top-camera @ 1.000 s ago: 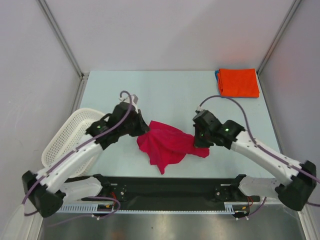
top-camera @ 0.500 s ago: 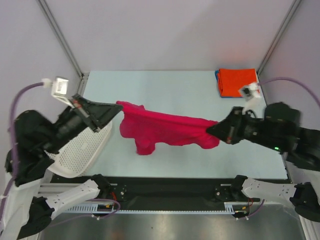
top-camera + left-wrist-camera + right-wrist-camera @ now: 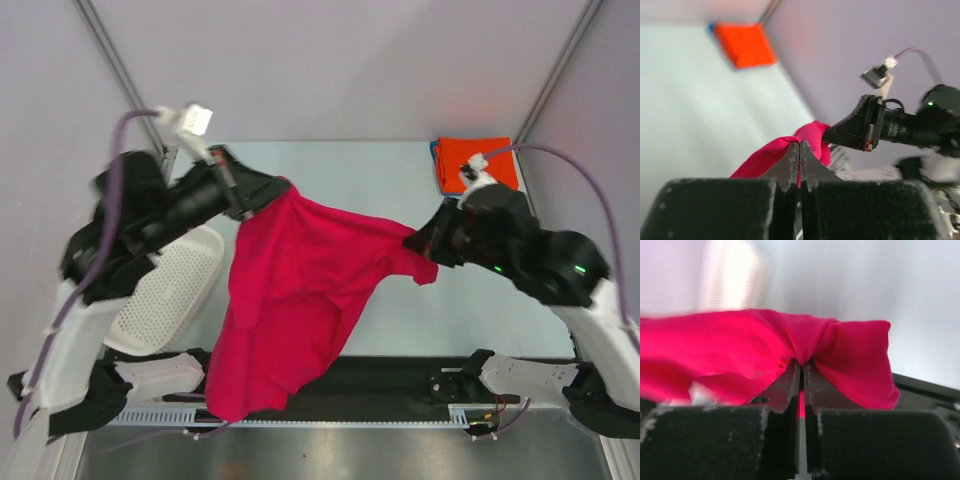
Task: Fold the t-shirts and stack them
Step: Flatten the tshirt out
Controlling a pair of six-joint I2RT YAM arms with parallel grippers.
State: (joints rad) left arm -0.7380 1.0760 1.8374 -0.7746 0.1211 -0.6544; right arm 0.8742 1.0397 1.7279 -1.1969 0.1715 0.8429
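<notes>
stretched aloft between both arms, crimson soft cloth t-shirt (image 3: 290, 290) pinched at 10 o'clock in the closed black left pincer (image 3: 278, 192) and at 3 o'clock in the closed black right pincer (image 3: 413, 240), long axis drooping toward 7 o'clock past the pale counter (image 3: 360, 180) edge.

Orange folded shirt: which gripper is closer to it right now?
Right. The right gripper, pinching the crimson t-shirt, sits below and left of the orange shirt in the top view; the left gripper holds the cloth's other end, far leftward.
</notes>
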